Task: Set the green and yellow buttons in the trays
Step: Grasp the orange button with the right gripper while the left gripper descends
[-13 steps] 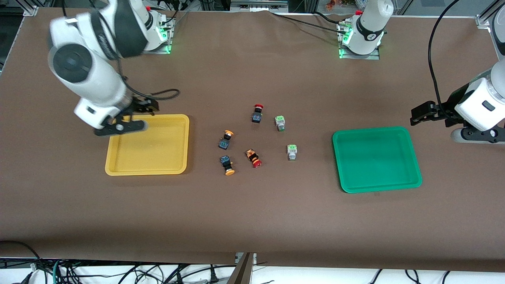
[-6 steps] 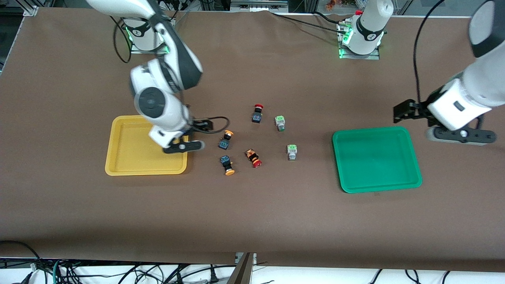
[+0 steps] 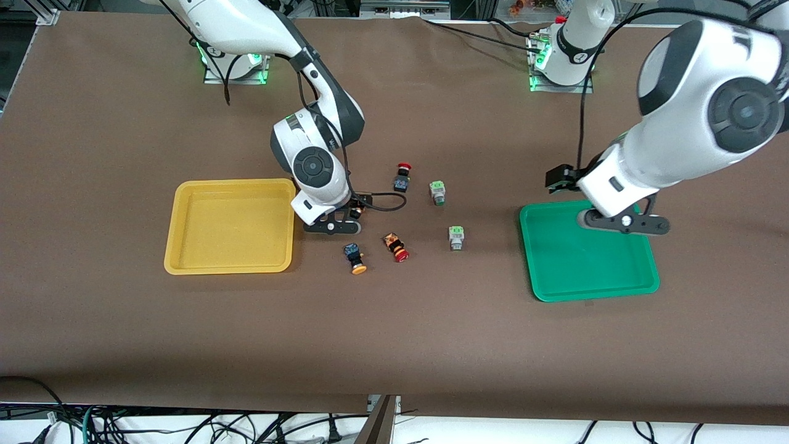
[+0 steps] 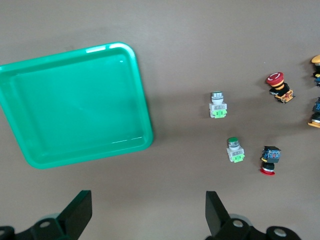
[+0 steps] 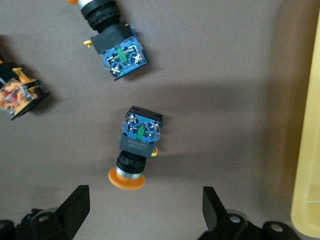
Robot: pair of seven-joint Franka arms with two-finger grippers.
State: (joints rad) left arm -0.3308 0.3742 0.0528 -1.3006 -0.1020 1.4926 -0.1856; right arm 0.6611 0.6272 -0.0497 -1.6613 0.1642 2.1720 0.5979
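My right gripper (image 3: 336,226) is open and low over one yellow button (image 3: 356,212), beside the yellow tray (image 3: 185,203). In the right wrist view this button (image 5: 136,150) lies on its side just ahead of the open right gripper (image 5: 144,207). The second yellow button (image 3: 355,258) lies nearer the front camera and also shows in that view (image 5: 112,40). Two green buttons (image 3: 437,192) (image 3: 456,237) lie toward the green tray (image 3: 641,283). My left gripper (image 3: 624,223) is open and empty, high over the green tray's farther edge. The left wrist view shows the left gripper (image 4: 147,212), the green tray (image 4: 75,105) and both green buttons (image 4: 218,106) (image 4: 235,150).
Two red-capped black switches (image 3: 402,176) (image 3: 396,246) lie among the buttons; one shows in the right wrist view (image 5: 20,97). The yellow tray's rim (image 5: 310,150) is close beside my right gripper. Both trays hold nothing. Brown table stretches toward the front camera.
My right gripper has moved from over the yellow tray toward the middle and down over a yellow button. My left gripper has moved in from the table's end to over the green tray.
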